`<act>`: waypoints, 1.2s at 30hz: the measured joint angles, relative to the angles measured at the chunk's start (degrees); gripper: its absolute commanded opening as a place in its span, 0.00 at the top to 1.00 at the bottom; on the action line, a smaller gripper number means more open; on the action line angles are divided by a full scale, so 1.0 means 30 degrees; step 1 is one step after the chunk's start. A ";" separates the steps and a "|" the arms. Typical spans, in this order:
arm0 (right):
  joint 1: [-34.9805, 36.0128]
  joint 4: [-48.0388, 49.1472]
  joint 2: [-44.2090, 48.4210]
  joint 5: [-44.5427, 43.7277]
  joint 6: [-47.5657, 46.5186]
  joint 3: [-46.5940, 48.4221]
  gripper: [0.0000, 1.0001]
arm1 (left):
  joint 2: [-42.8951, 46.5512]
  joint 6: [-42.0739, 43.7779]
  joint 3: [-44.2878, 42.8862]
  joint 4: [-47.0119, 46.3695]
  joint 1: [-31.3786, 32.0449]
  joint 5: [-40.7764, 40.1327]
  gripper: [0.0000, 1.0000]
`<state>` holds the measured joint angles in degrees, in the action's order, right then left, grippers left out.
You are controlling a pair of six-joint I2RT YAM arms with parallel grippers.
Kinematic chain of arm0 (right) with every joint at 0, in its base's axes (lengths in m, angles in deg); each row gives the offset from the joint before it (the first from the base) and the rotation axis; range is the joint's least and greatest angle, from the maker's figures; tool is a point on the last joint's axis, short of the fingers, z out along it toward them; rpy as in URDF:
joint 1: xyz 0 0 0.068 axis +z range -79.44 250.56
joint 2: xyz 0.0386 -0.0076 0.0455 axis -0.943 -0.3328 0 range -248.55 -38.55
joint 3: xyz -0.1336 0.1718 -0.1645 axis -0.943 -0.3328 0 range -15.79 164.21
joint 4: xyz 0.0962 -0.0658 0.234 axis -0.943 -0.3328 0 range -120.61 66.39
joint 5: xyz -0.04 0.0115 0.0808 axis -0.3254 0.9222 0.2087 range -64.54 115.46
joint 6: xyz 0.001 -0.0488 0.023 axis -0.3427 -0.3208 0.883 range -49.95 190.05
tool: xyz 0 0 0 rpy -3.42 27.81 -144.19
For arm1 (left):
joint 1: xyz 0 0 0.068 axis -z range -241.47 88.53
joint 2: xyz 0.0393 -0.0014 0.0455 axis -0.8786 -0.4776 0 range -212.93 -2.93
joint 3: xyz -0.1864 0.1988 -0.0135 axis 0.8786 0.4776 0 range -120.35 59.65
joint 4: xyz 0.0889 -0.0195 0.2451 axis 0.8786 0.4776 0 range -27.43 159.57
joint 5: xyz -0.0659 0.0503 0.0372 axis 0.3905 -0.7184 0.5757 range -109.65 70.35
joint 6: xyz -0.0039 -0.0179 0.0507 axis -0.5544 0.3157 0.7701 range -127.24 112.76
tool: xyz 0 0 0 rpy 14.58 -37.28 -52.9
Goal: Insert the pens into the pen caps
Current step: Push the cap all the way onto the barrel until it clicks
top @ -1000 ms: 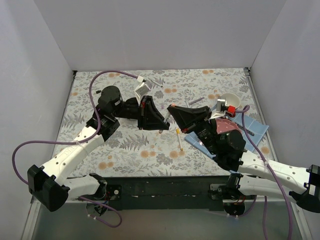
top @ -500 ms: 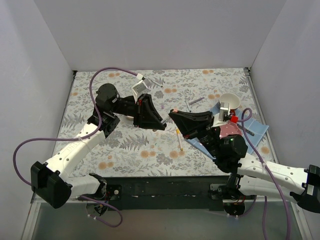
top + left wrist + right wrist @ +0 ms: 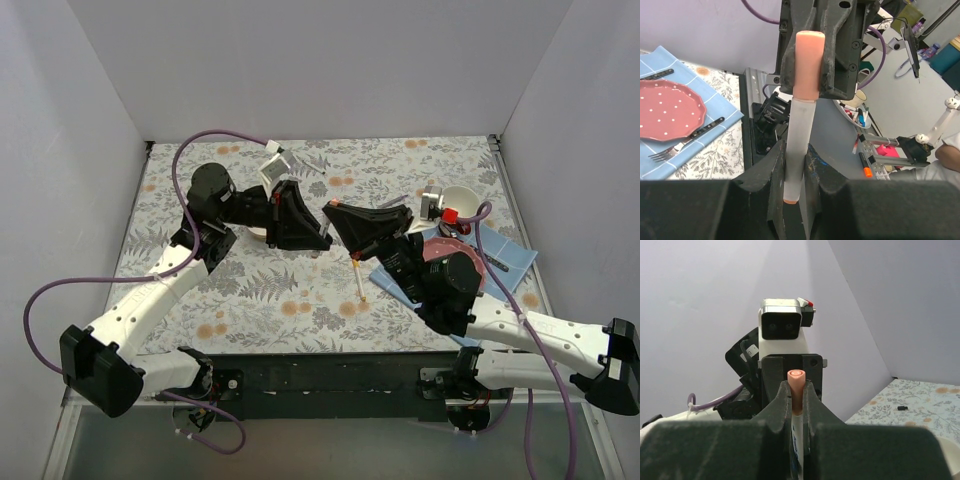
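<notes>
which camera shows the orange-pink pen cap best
Left wrist: the cap shows side-on, full length, on the pen. Right wrist shows mainly its round end. Top external shows only its end, at right gripper's fingertips.

Frosted plastic pen (image 3: 798, 142); matt smooth plastic cap (image 3: 807, 65); printed fabric tablecloth (image 3: 250, 290).

Bright, even light; soft shadows; left pincer (image 3: 792, 170) blurred in foreground.

You'll see a pale white pen (image 3: 798, 145) with an orange-pink cap (image 3: 808, 65), a red plate (image 3: 665, 110) dotted white, a blue napkin (image 3: 720, 117) seemingly white-checked, and a cloth (image 3: 260, 290) of grey leaves with orange flowers.
</notes>
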<state>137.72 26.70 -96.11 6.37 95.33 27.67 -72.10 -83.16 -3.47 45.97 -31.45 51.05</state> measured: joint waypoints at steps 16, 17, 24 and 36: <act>0.0051 -0.4918 0.0342 0.0984 -0.2608 0.1705 0.99 | -0.0131 0.2033 -0.0605 0.3424 0.0182 0.0036 1.00; 0.0051 -0.5151 0.0437 0.1035 -0.2659 0.1719 0.99 | -0.0153 0.2062 -0.0605 0.3424 0.0226 0.0036 1.00; 0.0051 -0.5355 0.0590 0.1129 -0.2681 0.1741 0.98 | -0.0168 0.2025 -0.0605 0.3344 0.0284 0.0182 1.00; -0.0838 -0.7708 0.1450 0.4845 -0.1690 0.1741 0.61 | 0.0546 0.0685 0.0758 -0.0073 0.0408 0.0313 1.00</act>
<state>135.20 3.57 -91.77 20.91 90.26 32.90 -70.46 -81.10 -1.19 45.75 -30.23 51.99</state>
